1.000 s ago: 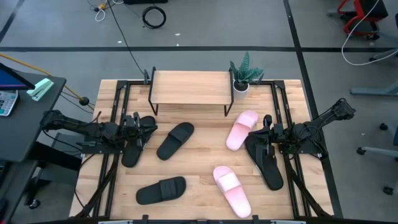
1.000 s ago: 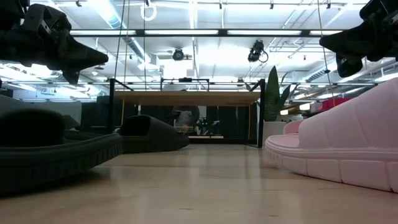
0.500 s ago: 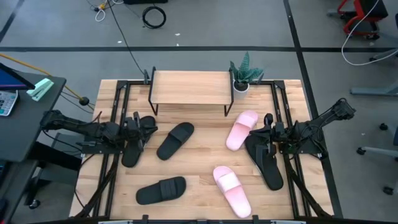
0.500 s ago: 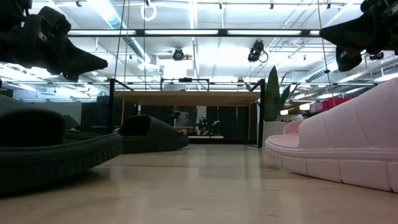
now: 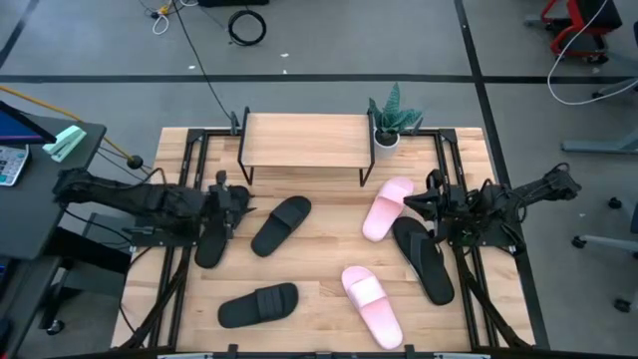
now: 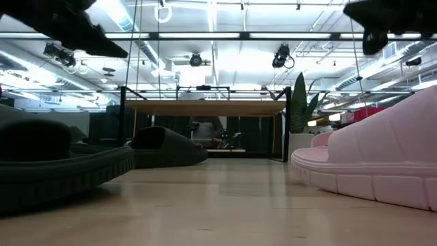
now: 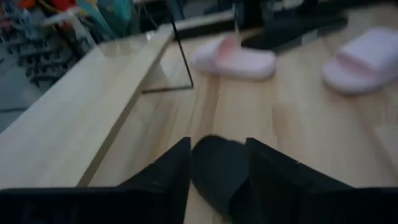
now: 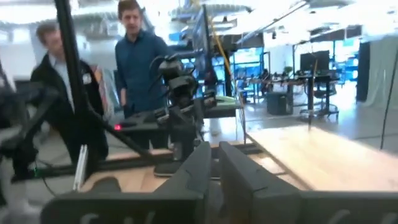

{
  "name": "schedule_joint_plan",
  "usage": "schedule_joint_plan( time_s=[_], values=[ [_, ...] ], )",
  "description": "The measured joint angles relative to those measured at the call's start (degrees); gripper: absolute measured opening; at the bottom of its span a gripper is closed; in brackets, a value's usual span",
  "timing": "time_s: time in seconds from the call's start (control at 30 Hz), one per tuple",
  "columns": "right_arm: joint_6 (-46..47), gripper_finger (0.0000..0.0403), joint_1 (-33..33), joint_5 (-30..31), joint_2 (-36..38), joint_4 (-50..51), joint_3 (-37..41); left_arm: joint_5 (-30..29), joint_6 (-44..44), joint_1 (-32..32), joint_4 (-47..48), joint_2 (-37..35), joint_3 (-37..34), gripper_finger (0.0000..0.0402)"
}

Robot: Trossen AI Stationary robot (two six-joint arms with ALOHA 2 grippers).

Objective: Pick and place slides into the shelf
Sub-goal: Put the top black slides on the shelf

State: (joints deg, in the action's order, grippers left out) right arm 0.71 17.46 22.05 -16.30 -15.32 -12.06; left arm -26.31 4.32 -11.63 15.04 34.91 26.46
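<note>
Before the shelf — pink, black slides

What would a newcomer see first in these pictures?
Probably the two pale pink slides, one by the shelf's right legs and one near the front edge. Next, four black slides lie scattered on the slatted table, and both dark arms reach in from the sides.
</note>
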Motion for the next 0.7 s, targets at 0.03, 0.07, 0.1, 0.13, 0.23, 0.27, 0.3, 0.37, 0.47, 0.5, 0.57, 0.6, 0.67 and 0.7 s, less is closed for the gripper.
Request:
schedule_joint_plan(
  time_s=[0.03, 0.07, 0.1, 0.13, 0.23, 0.27, 0.3, 0.37, 0.47, 0.5, 0.57, 0.6, 0.67, 0.7],
  values=[
    [-0.63, 0.0053, -0.47, -1.32, -1.35, 2.69, -2.42, 0.02, -0.01, 0.23, 0.07, 2.28, 0.95, 0.0176],
    [-0.81, 0.006, -0.87, -2.23, -3.01, 5.32, -4.85, 0.0, 0.0, 0.4, 0.13, 4.49, 1.64, 0.0183],
    [-0.81, 0.0067, -1.23, -2.51, -4.91, 7.95, -7.19, 0.01, 0.0, 0.61, 0.25, 6.72, 2.21, 0.0189],
    [-0.85, 0.0074, -1.65, -2.48, -7.08, 10.68, -9.71, 0.0, -0.02, 0.62, 0.16, 8.9, 2.6, 0.0195],
    [-0.9, 0.0092, -2.96, -2.46, -14.13, 17.24, -15.71, 0.01, -0.21, 0.6, -0.13, 15.52, 2.84, 0.0205],
    [-0.91, 0.0096, -3.39, -2.46, -16.44, 18.4, -17.29, 0.02, -0.57, 0.6, -0.16, 17.73, 2.82, 0.0207],
    [-0.97, 0.01, -3.83, -2.48, -18.83, 19.34, -18.69, 0.02, -0.64, 0.6, -0.47, 20.04, 2.81, 0.0207],
    [-1.71, 0.0105, -4.63, -2.44, -23.24, 19.81, -20.7, 0.02, 0.06, 0.6, -1.8, 24.2, 2.81, 0.0207],
    [-4.92, 0.0107, -5.71, -2.48, -29.03, 19.95, -22.71, 0.05, 2.85, 0.6, -5.87, 30.35, 2.84, 0.0201],
    [-5.59, 0.0107, -6.11, -2.47, -30.75, 19.86, -23.23, 0.0, 3.8, 0.59, -6.84, 32.17, 2.84, 0.0198],
    [-5.95, 0.0106, -7.0, -2.46, -33.69, 19.86, -23.92, 0.02, 5.55, 0.58, -9.53, 35.64, 2.85, 0.0195],
    [-5.92, 0.0106, -7.43, -2.44, -34.97, 19.98, -24.15, 0.0, 6.61, 0.58, -10.6, 37.16, 2.86, 0.0194],
    [-5.73, 0.0106, -8.4, -2.45, -36.93, 19.83, -24.51, -0.05, 8.68, 0.58, -13.2, 39.57, 2.84, 0.0193],
    [-5.64, 0.0106, -8.85, -2.44, -37.68, 19.84, -24.55, -0.26, 10.03, 0.58, -15.05, 40.72, 2.86, 0.0193]
  ],
)
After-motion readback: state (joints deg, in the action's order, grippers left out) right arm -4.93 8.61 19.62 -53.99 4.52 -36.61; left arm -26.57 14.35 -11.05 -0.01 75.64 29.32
